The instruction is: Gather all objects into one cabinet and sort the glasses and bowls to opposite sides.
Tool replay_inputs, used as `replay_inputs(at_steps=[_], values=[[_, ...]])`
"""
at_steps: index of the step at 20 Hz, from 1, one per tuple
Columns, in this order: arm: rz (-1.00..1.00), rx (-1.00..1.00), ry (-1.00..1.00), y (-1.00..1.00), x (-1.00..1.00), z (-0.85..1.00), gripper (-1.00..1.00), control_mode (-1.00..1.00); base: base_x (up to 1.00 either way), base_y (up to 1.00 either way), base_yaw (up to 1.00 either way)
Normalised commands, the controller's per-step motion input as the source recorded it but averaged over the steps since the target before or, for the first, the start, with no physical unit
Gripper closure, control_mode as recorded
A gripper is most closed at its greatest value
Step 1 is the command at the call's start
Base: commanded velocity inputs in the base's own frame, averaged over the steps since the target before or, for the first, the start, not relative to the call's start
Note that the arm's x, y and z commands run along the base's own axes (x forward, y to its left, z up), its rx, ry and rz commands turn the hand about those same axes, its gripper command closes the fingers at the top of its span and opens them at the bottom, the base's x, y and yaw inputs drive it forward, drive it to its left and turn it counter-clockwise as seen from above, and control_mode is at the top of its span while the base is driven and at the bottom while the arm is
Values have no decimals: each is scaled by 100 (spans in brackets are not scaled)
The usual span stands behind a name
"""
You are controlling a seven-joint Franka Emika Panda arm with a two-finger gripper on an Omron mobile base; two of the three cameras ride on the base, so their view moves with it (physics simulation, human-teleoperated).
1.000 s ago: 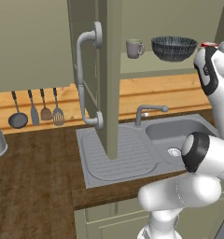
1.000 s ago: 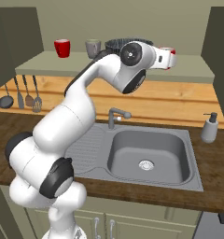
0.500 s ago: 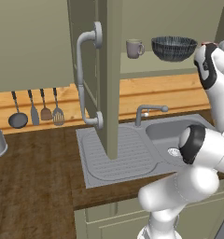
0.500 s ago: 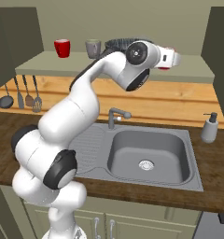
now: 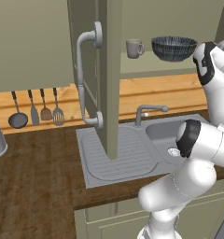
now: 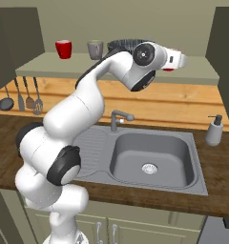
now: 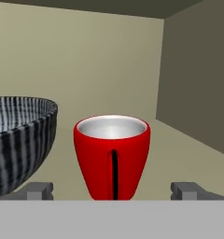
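On the cabinet shelf (image 6: 197, 66), L to R in the right base view: mug (image 6: 63, 49); second mug (image 6: 95, 49); bowl (image 6: 121, 45); third mug (image 7: 112, 156) just R of the bowl (handle facing the hand cam), upright between the spread fingertips (image 7: 39, 190); sink (image 6: 150, 157) below.

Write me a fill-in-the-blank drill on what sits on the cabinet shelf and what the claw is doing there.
1. The mug right in front of the claw is ____ in colour.
2. In the hand view, the ribbed bowl stands to the ____ of that mug.
3. The claw's two tips stand ____, one on each side of the mug.
4. In the right base view, the grey mug stands between the bowl and another ____ mug.

Missing words: red; left; open; red
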Motion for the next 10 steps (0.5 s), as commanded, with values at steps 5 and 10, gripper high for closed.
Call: replay_inputs(at_steps=[5, 10], values=[[0, 0, 0, -5, 1, -7, -100, -100, 0, 0, 0], [0, 0, 0, 0, 1, 0, -100, -100, 0, 0, 0]])
